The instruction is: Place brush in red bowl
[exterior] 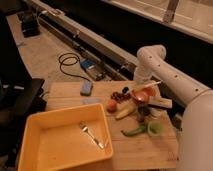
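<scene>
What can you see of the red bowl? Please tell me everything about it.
The red bowl is small, round, shallow and red-orange, with a glossy look. It stands upright on the wooden table, near its far right side, just under the white arm. A pale brush handle slants over its rim. The claw is at the bowl, shut; whether it touches the bowl I cannot tell. Dark fruit lies to its left, a banana in front.

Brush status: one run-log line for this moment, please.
brush: held in tool above red bowl | tool: shut, above red bowl's far edge | fork: in yellow tray
</scene>
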Tool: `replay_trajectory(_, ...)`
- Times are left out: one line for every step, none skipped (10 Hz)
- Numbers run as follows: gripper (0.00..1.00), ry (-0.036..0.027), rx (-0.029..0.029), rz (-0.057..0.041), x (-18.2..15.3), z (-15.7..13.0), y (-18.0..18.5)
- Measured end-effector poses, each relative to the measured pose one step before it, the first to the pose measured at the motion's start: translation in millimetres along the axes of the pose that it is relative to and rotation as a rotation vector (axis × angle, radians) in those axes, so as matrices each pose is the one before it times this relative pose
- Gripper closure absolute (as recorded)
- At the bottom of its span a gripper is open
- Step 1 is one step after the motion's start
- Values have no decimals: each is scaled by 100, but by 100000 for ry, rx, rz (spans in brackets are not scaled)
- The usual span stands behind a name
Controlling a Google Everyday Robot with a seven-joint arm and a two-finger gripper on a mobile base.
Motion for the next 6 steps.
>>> replay_trajectory(100,-2290,-1349,1968,441,1210,41)
replay_trajectory(100,-2139,-1383,1355,361,938,54)
replay_trajectory(95,-3174,-2491,972,-219,1596,-4)
replay_trajectory(86,-1857,-2101,468,-224,1252,10)
replay_trajectory(78,-1175,-1363,277,-222,700,-78)
replay_trajectory(55,-833,-2671,1589,470,672,-15)
